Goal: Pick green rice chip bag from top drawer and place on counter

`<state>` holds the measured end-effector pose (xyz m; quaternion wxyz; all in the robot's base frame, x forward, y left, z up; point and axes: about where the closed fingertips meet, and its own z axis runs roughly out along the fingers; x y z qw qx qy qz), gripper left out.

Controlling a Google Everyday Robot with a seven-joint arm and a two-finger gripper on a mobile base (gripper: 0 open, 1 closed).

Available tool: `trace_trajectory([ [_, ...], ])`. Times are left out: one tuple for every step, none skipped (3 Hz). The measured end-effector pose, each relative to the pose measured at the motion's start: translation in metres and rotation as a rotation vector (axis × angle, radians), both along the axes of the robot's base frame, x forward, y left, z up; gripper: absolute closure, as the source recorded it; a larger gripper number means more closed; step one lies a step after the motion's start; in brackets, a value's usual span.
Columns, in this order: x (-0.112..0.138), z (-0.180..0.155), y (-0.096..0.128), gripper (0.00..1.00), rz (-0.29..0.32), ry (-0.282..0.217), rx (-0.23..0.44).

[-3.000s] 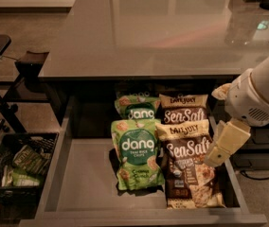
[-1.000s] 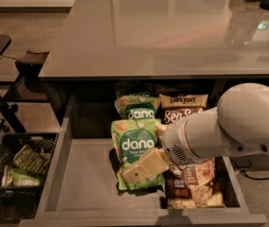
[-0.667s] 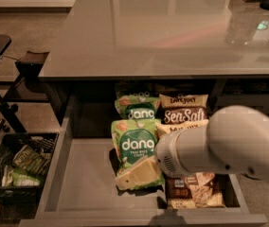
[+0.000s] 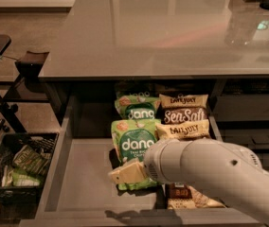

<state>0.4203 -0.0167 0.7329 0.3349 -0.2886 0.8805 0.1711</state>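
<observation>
The top drawer point(image 4: 85, 178) stands pulled out below the counter point(image 4: 158, 32). A green rice chip bag point(image 4: 133, 143) with white "dang" lettering lies flat near the drawer's middle. A second green bag point(image 4: 137, 109) lies behind it. My gripper point(image 4: 124, 174) is low over the front green bag's lower left corner, its cream fingers pointing left. My thick white arm point(image 4: 215, 174) reaches in from the lower right and hides the bag's lower right part and the bags in front.
Brown-and-cream "Sea Salt" bags point(image 4: 184, 115) lie to the right of the green bags. The left half of the drawer floor is bare. A black basket point(image 4: 18, 167) with packets stands on the floor at the left. A dark stool point(image 4: 30, 63) is beside it.
My arm has swung from the drawer's right side leftward across the brown bags. The gripper now sits over the front green bag's lower left edge. The bags have not moved.
</observation>
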Motion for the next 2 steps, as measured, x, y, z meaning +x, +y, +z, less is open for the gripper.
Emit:
trace_trajectory([
  [0.022,-0.01,-0.005,0.0,-0.02,-0.095,-0.028],
  [0.033,-0.023,-0.009,0.0,-0.036,-0.119,-0.031],
])
